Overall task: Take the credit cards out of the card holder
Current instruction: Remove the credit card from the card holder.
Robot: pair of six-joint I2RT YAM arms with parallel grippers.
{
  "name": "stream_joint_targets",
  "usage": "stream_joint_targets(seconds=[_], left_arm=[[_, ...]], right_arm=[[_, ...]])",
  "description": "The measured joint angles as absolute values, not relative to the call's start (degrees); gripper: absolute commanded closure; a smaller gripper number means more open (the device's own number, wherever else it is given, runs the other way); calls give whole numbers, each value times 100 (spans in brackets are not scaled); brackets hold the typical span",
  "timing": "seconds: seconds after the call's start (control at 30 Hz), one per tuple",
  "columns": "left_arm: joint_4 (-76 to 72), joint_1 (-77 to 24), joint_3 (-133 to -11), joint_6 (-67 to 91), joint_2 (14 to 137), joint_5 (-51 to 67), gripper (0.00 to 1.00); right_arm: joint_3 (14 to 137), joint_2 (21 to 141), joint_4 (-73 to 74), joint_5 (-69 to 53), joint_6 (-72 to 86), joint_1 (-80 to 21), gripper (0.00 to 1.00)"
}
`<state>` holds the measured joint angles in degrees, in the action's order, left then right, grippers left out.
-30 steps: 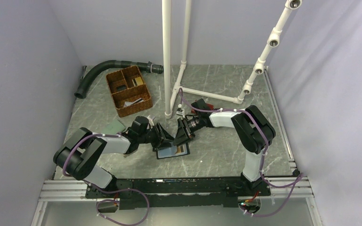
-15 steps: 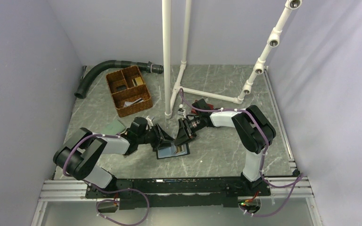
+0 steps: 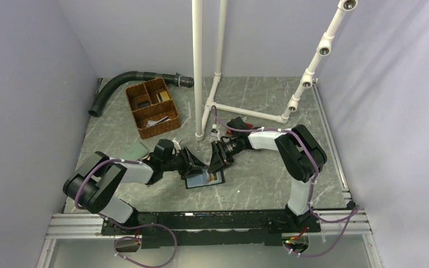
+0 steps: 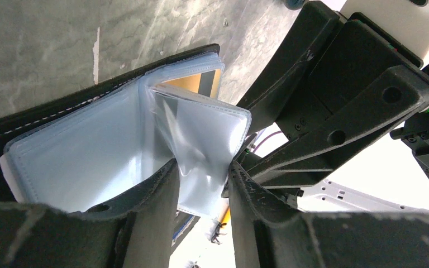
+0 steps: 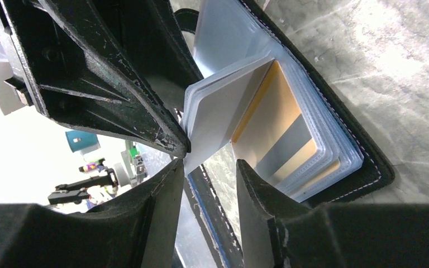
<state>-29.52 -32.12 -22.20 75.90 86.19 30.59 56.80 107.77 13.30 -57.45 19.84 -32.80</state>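
Note:
The card holder (image 3: 204, 178) lies open on the table between both grippers, black-edged with clear plastic sleeves. My left gripper (image 3: 197, 166) is partly open around a lifted sleeve page (image 4: 204, 134), which is crumpled between its fingers (image 4: 162, 190). An orange-yellow card (image 4: 209, 84) sits in a sleeve behind the page. In the right wrist view it (image 5: 268, 117) is gold with a grey stripe, still inside the holder (image 5: 368, 167). My right gripper (image 5: 209, 173) is open, its jaws at the lower edge of the lifted page. The dark card is hidden.
A brown wicker basket (image 3: 152, 107) and a black hose (image 3: 128, 81) are at the back left. A white pipe frame (image 3: 201, 67) stands behind the grippers. A green wallet (image 3: 134, 151) lies by the left arm and a red item (image 3: 247, 124) by the right.

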Motion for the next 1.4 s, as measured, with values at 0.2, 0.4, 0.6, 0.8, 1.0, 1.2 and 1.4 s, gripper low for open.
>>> stream_joint_targets(seconds=[0.2, 0.4, 0.6, 0.8, 1.0, 1.2, 1.4], left_arm=[[-3048, -3157, -2147, 7618, 8619, 3072, 55], [-3074, -3079, -2084, 7620, 8617, 3087, 55], [-3103, -3026, -2025, 7620, 8567, 3127, 57], [-3063, -2967, -1957, 7616, 8423, 3159, 66], [-2672, -2877, -1900, 7566, 8066, 3135, 65], [-1865, -2757, -1896, 7387, 7570, 3068, 59], [-1500, -2711, -1894, 7303, 7432, 3050, 63]], right_arm=[[5771, 10777, 1525, -5577, 1872, -3286, 62], [5824, 10777, 1774, -5231, 1704, -3277, 64], [5881, 10766, 1870, -4930, 1597, -3328, 64], [5961, 10733, 1931, -4720, 1485, -3426, 65], [5983, 10615, 1975, -4434, 1354, -3476, 64], [5986, 10573, 1977, -4329, 1297, -3476, 63], [6003, 10573, 2001, -4324, 1249, -3487, 63]])
